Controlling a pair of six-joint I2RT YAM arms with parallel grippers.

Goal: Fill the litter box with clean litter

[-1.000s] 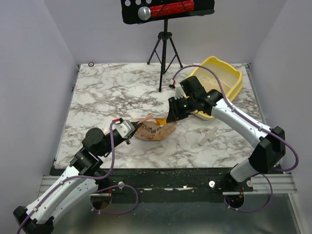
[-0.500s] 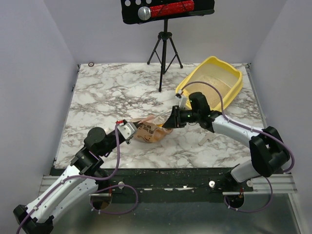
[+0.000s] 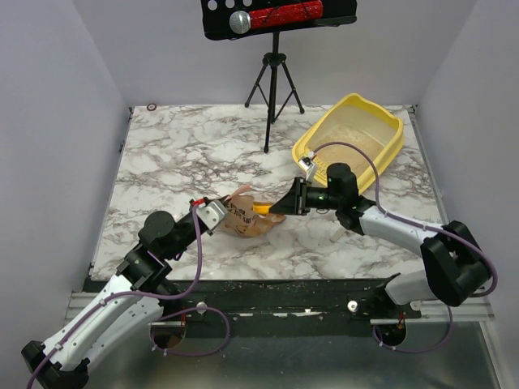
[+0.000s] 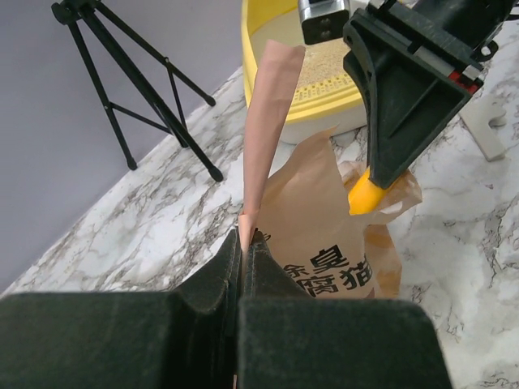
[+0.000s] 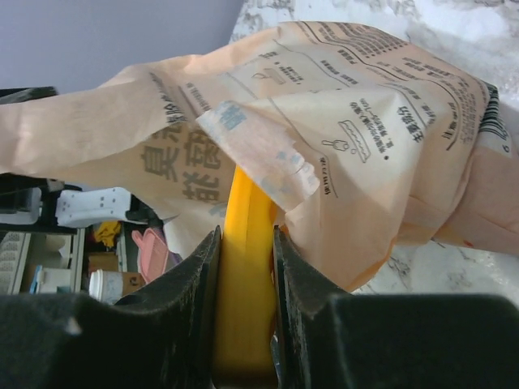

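Note:
The yellow litter box stands at the back right, with a thin layer of beige clean litter in it; both also show in the left wrist view. A tan paper bag lies at the table's middle. My left gripper is shut on the bag's upper flap and holds it up. My right gripper is shut on the handle of a small yellow scoop, whose front end is inside the bag's mouth.
A black tripod stands at the back centre, under a black panel. A small beige strip lies on the marble to the right of the bag. A small ring lies at the far left corner.
My right gripper has turned and moved a little at the bag, and the scoop now points into the bag's mouth. The left gripper has kept hold of the flap, nearly still.

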